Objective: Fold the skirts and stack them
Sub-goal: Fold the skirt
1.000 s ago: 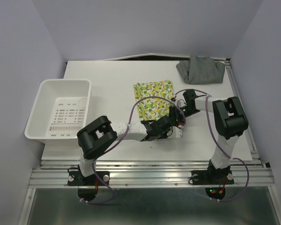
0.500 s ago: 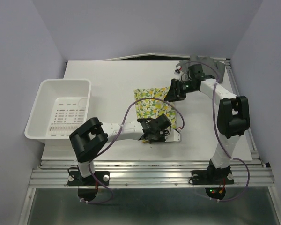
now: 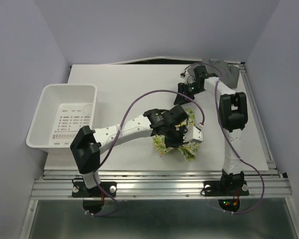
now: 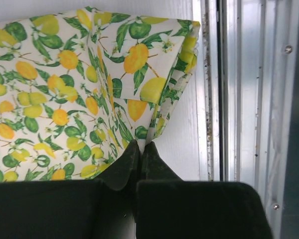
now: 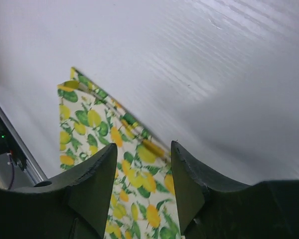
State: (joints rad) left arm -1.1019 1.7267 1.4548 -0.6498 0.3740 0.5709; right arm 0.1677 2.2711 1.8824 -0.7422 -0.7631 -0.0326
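Note:
The lemon-print skirt point(image 3: 162, 145) hangs bunched under my left gripper point(image 3: 180, 139), near the table's front middle. In the left wrist view my left gripper point(image 4: 141, 145) is shut on a folded edge of the lemon-print skirt point(image 4: 50, 89). My right gripper point(image 3: 182, 99) is further back, open and empty. In the right wrist view my right gripper point(image 5: 142, 164) is open, with the lemon-print skirt point(image 5: 89, 129) below it and not touching it. The grey skirt point(image 3: 228, 71) lies at the back right corner, partly hidden by my right arm.
A white perforated basket point(image 3: 44, 119) stands at the left edge of the white table point(image 3: 119, 89). A metal rail point(image 3: 159, 175) runs along the near edge; it also shows close to the skirt in the left wrist view point(image 4: 239, 99).
My left gripper has lifted the lemon-print skirt off the table; it was flat and now hangs bunched. My right gripper has let go and moved back toward the far side.

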